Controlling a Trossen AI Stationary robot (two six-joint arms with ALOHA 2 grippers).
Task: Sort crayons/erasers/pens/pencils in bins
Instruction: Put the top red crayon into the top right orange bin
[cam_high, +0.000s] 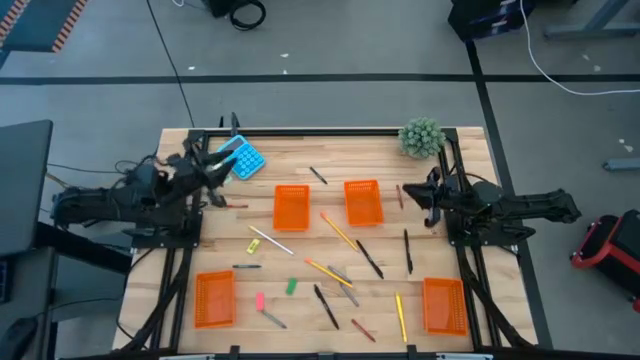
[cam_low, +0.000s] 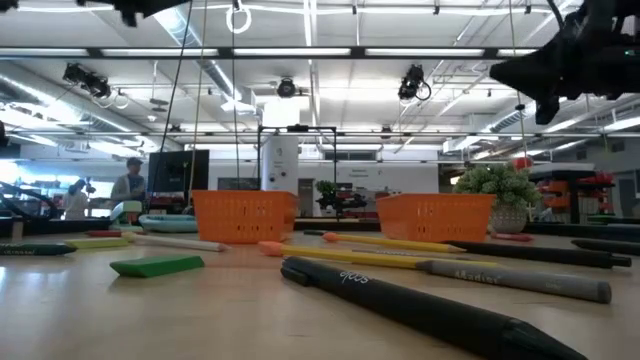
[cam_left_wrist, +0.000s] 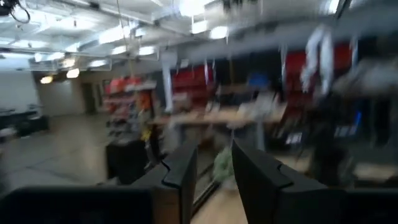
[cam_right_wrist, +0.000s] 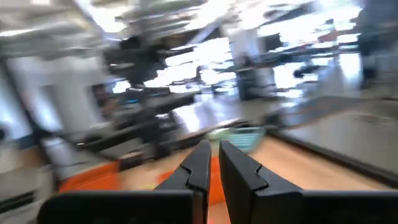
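Nearest the low camera, a black pen is seen lying across the tabletop, with a green eraser and two orange bins beyond it. From above, nothing has yet been sorted: four bins are shown empty, two near the middle and two at the near corners, while pens, pencils, crayons and erasers are scattered between them.

Both arms are held high at opposite sides of the table. The left gripper is poised beside a blue calculator; its fingers are seen in the left wrist view set a narrow gap apart, with nothing between them. The right gripper is held near a potted plant, its fingers nearly together and likewise empty.

The coming move is judged to turn on the right gripper's reach. A short reddish crayon lies just beside it, long axis running roughly fore and aft along the table, next to the right-hand middle bin. A black pen lies a little nearer the camera on the same side, on a similar axis. The right arm is clearly the nearer to both; the left arm is better placed for the small crayon near it.
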